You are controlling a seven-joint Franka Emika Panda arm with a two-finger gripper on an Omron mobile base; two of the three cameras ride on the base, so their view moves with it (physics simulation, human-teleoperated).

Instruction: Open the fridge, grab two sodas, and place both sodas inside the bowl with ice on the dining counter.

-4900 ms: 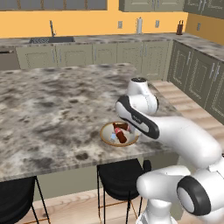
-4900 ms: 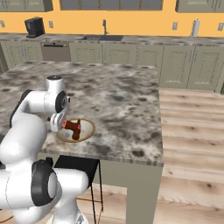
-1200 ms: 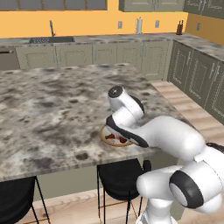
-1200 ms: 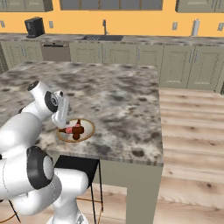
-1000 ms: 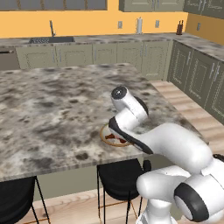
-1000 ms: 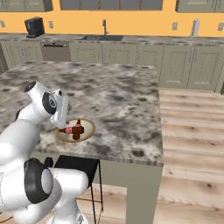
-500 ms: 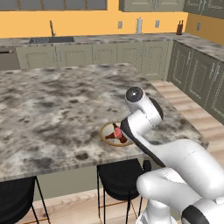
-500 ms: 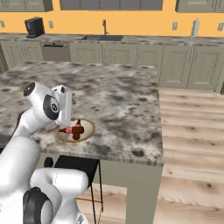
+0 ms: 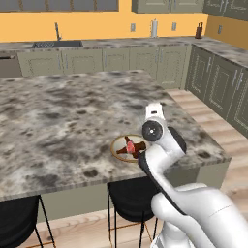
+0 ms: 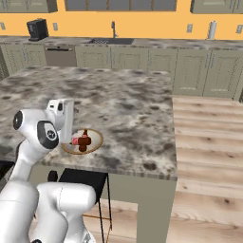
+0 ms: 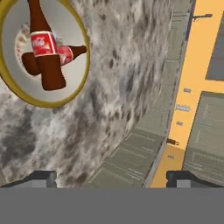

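hand view: sodas [image 11: 46, 52] crossed in bowl [image 11: 74, 94], gripper [image 11: 109, 177] spread empty above counter [image 11: 118, 74].

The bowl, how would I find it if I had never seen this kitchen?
Look at the big dining counter with the speckled grey-brown stone top in the middle of the kitchen. Near its front edge, above a black stool, sits the bowl, round and shallow. Its tan rim and the two brown sodas crossed inside it set it apart.

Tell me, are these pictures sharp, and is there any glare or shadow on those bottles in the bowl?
Left and right base views: soft, flat light, no glare, sodas small and blurry in the bowl. Hand view: closer, labels readable, edges still soft, picture rolled sideways, dining counter evenly lit.
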